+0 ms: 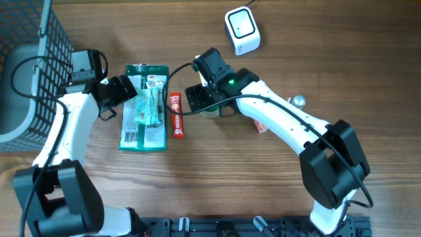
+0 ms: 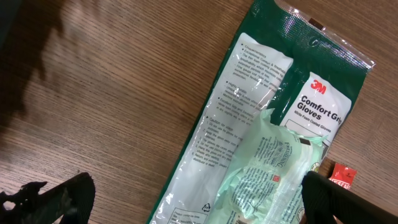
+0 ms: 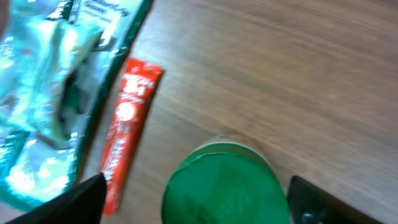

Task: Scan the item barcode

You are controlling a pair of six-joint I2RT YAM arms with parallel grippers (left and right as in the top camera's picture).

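Observation:
A green-lidded round container (image 3: 224, 186) stands on the wooden table between the fingers of my right gripper (image 3: 196, 199). The gripper is open, with a gap on each side of the lid. From overhead only the container's edge (image 1: 211, 114) shows under the right gripper (image 1: 208, 104). My left gripper (image 2: 199, 202) hangs open above a flat green glove package (image 2: 249, 124), touching nothing. A pale green packet (image 2: 267, 162) lies on that package (image 1: 145, 128). The white barcode scanner (image 1: 242, 29) sits at the back. No barcode on the container shows.
A red sachet (image 1: 176, 115) lies between the glove package and the container. A dark wire basket (image 1: 39, 59) stands at the far left. A small silver-capped bottle (image 1: 299, 101) and a small reddish packet (image 1: 262, 128) lie beside the right arm.

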